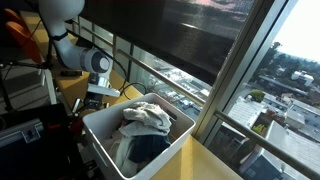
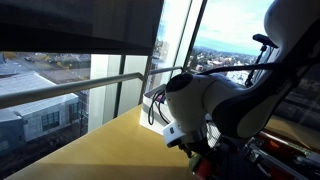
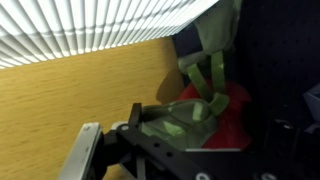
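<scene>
Straps and crumpled folds mark the green cloth (image 3: 200, 85), a soft olive piece lying just ahead of the gripper (image 3: 125, 150) in the wrist view. Its near edge is hidden by the front of the gripper's dark body. Just beyond it and off to one side, a red cloth (image 3: 228, 112) shows bright beneath the green folds and touches them. One pale finger (image 3: 85, 155) is visible at the gripper's outer side. The other is hidden by the body and the fabric, but the jaws stand apart; I cannot tell whether any cloth is caught between them. On the gripper's other side runs the bare wooden tabletop (image 3: 70, 95), with the white bin's ribbed outer wall farther ahead.

In an exterior view the gripper (image 1: 100, 97) points down just beside the near wall of a white bin (image 1: 100, 135). Inside the bin a cream cloth (image 1: 145, 118) lies on top of a dark blue cloth (image 1: 145, 152); the wrist view shows neither cloth. The green cloth cannot be made out there. In an exterior view the arm (image 2: 215, 100) bulks in front of the gripper and hides most of it.
</scene>
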